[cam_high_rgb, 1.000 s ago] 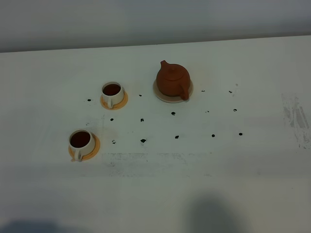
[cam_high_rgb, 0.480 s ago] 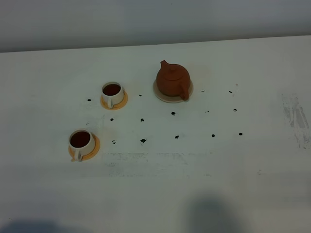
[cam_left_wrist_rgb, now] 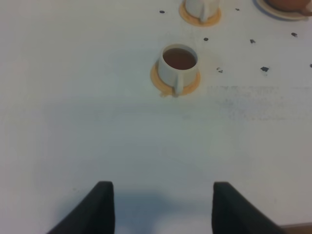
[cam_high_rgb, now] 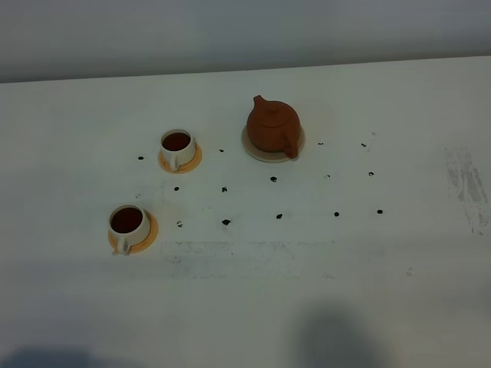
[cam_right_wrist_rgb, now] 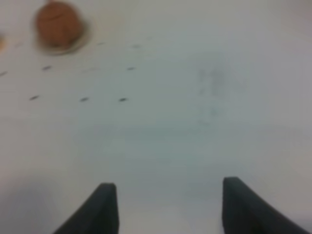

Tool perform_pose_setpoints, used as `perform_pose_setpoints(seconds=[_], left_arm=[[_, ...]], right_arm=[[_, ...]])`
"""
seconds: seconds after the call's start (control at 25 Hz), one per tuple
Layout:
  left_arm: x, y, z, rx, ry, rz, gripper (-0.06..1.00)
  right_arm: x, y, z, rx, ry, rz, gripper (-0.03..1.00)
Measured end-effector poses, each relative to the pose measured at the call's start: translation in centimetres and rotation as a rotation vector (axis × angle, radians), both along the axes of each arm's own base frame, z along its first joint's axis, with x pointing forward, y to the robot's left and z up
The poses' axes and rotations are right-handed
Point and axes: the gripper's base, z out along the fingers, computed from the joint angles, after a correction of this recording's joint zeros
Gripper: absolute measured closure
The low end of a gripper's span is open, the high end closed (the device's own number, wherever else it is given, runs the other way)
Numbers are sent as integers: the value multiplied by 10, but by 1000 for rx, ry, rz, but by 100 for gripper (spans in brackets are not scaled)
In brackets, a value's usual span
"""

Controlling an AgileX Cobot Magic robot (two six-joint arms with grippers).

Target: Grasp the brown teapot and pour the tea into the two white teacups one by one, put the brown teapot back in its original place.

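Observation:
The brown teapot stands upright on its pale beige coaster at the table's back centre. It is blurred in the right wrist view. Two white teacups on orange saucers stand left of it, one farther back and one nearer. Both hold dark tea. The nearer cup lies ahead of my left gripper, which is open and empty. My right gripper is open too, holding nothing, well back from the teapot. Neither gripper shows in the exterior high view.
Small dark specks dot the white table between cups and teapot. A scuffed grey patch marks the right side. Arm shadows fall along the front edge.

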Motion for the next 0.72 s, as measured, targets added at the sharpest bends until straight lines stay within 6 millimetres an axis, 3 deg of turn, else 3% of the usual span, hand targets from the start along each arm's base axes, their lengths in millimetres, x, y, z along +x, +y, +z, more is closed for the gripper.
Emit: perform_pose_setpoints(seconds=[0.72], left_arm=[[0, 0, 0, 0, 0, 0, 51]], right_arm=[[0, 3, 0, -12, 0, -55, 49]])
